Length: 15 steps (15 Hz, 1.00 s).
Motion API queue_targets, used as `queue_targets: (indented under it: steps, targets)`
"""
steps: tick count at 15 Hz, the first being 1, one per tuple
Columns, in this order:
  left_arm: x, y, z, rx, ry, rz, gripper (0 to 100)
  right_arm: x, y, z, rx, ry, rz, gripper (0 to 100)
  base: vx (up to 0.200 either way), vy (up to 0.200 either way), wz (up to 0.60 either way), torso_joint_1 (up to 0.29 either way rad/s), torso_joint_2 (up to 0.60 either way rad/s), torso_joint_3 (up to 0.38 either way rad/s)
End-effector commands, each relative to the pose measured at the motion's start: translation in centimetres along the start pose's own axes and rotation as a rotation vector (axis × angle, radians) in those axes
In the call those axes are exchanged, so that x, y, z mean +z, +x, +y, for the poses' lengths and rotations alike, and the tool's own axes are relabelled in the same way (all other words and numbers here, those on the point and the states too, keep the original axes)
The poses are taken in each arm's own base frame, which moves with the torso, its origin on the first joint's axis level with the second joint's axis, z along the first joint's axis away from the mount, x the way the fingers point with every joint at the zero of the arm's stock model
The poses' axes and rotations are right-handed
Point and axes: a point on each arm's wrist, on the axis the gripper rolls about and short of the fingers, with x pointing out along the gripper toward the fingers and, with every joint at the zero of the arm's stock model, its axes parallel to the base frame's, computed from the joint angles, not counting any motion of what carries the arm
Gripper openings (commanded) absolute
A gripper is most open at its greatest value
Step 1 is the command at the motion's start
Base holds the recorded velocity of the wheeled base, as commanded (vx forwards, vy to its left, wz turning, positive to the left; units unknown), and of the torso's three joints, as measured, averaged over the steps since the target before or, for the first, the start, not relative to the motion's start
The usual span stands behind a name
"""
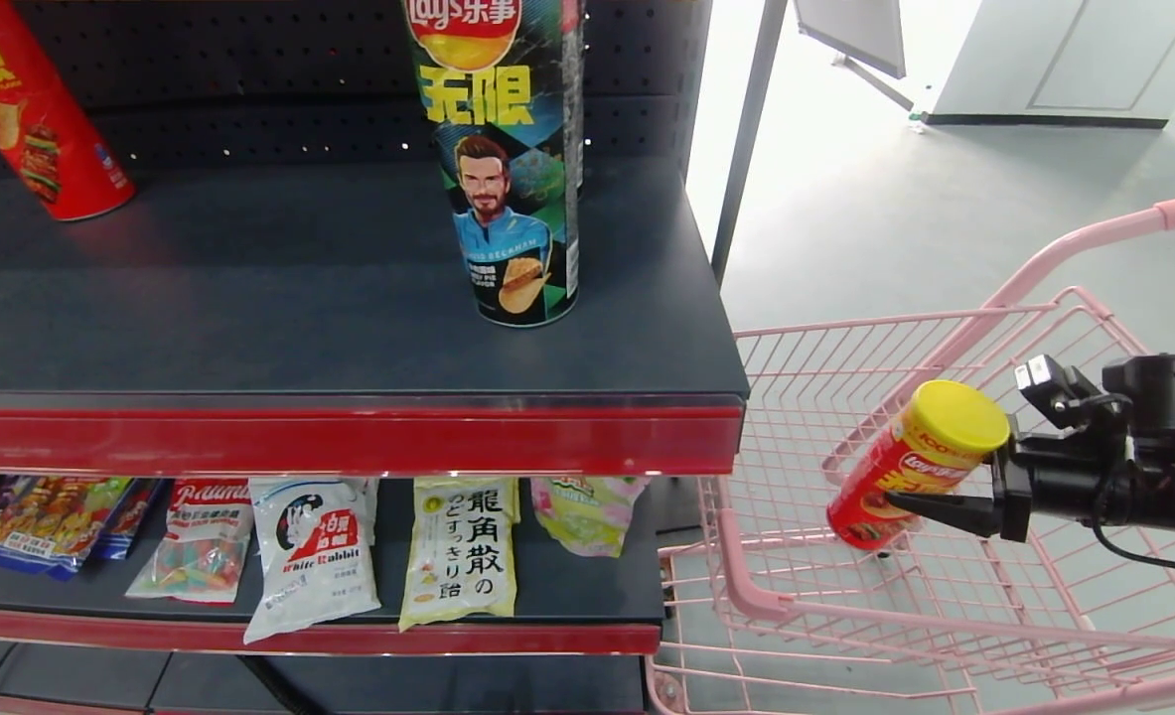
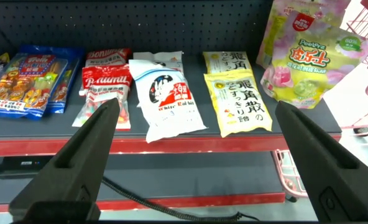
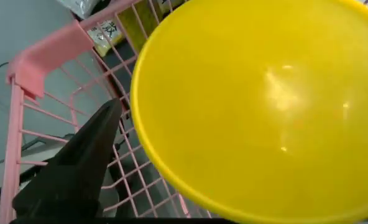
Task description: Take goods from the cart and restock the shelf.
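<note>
My right gripper (image 1: 930, 482) is open around a red chip can (image 1: 890, 472) with a yellow lid (image 1: 954, 415). The can leans inside the pink wire cart (image 1: 776, 596), to the right of the shelf. In the right wrist view the lid (image 3: 265, 106) is very close, with one dark finger (image 3: 78, 168) beside it. The upper shelf board (image 1: 299, 298) carries a tall dark chip can (image 1: 508, 169) near its right end and a red chip can (image 1: 36, 109) at the far left. My left gripper (image 2: 196, 106) is open in front of the lower shelf, holding nothing.
Several snack bags lie on the lower shelf: a white one (image 2: 165, 93), a yellow one (image 2: 237, 93), a pink-green one (image 2: 305, 53) and colourful packs (image 2: 28, 78) at the left. The upper shelf has bare room between its two cans. A metal post (image 1: 746, 139) stands behind the cart.
</note>
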Motion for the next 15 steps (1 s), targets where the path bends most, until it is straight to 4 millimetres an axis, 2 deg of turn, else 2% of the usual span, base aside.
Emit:
queue_targets:
  steps: [1,5,8,9,12,13,15]
  targets:
    - [0.0,0.0,0.0,0.000,0.000,0.000,100,0.7,0.1,0.1,0.003,-0.014,-0.009,0,0.000,0.000,0.00,0.000,0.00,0.000]
    - [0.0,0.0,0.0,0.001,0.000,0.000,100,1.0,0.2,0.1,0.001,-0.025,-0.010,0,0.000,0.000,0.00,0.000,0.00,0.000]
    - [0.0,0.0,0.0,0.001,0.000,0.002,100,3.5,-0.5,-0.4,-0.034,-0.105,-0.041,0,0.000,0.000,0.00,0.000,0.00,0.000]
    - [0.0,0.0,0.0,0.000,0.000,0.000,100,6.5,-1.7,-0.4,-0.071,-0.145,-0.082,0,0.000,0.000,0.00,0.000,0.00,0.000]
    - [0.0,0.0,0.0,0.000,0.000,0.000,100,11.2,-5.8,1.8,-0.158,-0.154,-0.156,0,0.000,0.000,0.00,0.000,0.00,0.000]
    - [0.0,0.0,0.0,0.001,0.000,0.002,100,13.4,-7.1,3.5,-0.143,-0.208,-0.203,0,0.000,0.000,0.00,0.000,0.00,0.000]
    - [0.0,0.0,0.0,0.000,0.000,0.000,100,15.4,-8.7,7.2,-0.144,-0.296,-0.242,0,0.000,0.000,0.00,0.000,0.00,0.000]
